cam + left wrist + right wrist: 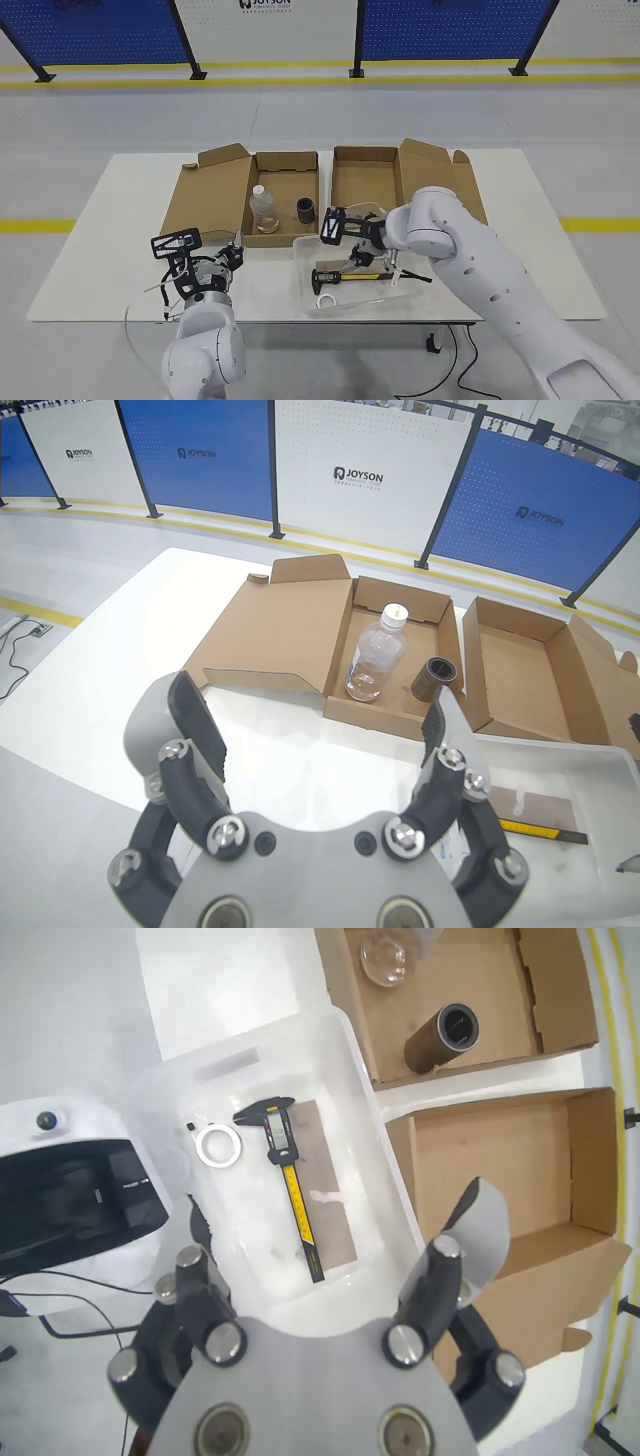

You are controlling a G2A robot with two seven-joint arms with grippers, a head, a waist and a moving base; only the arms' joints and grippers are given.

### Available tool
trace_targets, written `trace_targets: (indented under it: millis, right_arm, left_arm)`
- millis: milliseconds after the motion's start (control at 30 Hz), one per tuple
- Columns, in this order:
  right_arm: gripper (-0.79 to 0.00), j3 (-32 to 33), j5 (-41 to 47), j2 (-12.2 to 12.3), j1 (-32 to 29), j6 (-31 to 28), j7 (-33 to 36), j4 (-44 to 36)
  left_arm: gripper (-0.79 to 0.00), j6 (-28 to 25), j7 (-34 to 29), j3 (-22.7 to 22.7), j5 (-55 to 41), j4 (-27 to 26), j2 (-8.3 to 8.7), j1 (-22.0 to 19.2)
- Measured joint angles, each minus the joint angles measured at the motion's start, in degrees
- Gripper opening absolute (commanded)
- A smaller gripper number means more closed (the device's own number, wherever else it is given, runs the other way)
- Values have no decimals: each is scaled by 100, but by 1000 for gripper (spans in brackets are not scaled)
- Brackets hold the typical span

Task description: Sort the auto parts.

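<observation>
A clear plastic tray (303, 262) (361, 1093) at the table's front holds a digital caliper (345, 278) (291, 1178) and a white ring (326, 300) (218, 1146). My right gripper (358, 258) (340, 1223) hangs open above the tray, holding nothing. The left cardboard box (285, 178) (400, 705) holds a clear bottle (263, 210) (375, 660) and a dark metal cylinder (305, 210) (434, 677) (442, 1038). The right cardboard box (365, 180) (500, 1163) has nothing in it. My left gripper (232, 255) (315, 720) is open over bare table, left of the tray.
Both boxes have their lids folded outward flat on the white table (110, 260). A brown pad (332, 1208) lies under the caliper in the tray. Blue and white fence panels stand on the floor beyond the table.
</observation>
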Motion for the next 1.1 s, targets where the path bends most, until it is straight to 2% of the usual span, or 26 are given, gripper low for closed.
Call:
trace_targets:
  millis: [133, 233, 300, 367, 400, 467, 533, 600, 667, 733, 933, 1100]
  right_arm:
    - [-15, -472, 134, -144, 289, 162, 154, 280]
    - [-243, -676, 298, -237, 396, 86, 69, 543]
    - [-329, -810, 291, -288, 471, 42, 40, 686]
    - [-376, -991, 241, -346, 560, 25, 24, 832]
    - [-345, -1059, 244, -369, 591, 13, 11, 899]
    - [-191, -1196, 220, -418, 659, -44, -47, 1051]
    - [-274, -1342, 66, -466, 708, -102, -105, 1185]
    - [-249, -1439, 30, -509, 716, -168, -174, 1303]
    - [-299, -1545, -54, -557, 735, -230, -245, 1449]
    - [-296, -1621, -68, -605, 746, -304, -349, 1589]
    - [-379, -1833, -86, -757, 829, -569, -576, 1976]
    - [-403, -2053, -175, -922, 936, -721, -727, 2323]
  left_arm:
    - [0, 0, 0, 0, 0, 0, 0, 0]
    - [0, 0, 0, 0, 0, 0, 0, 0]
    - [0, 0, 0, 0, 0, 0, 0, 0]
    - [0, 0, 0, 0, 0, 0, 0, 0]
    - [0, 0, 0, 0, 0, 0, 0, 0]
    - [0, 0, 0, 0, 0, 0, 0, 0]
    - [0, 0, 0, 0, 0, 0, 0, 0]
    - [0, 0, 0, 0, 0, 0, 0, 0]
    - [0, 0, 0, 0, 0, 0, 0, 0]
    - [0, 0, 0, 0, 0, 0, 0, 0]
    - [0, 0, 0, 0, 0, 0, 0, 0]
    - [0, 0, 0, 0, 0, 0, 0, 0]
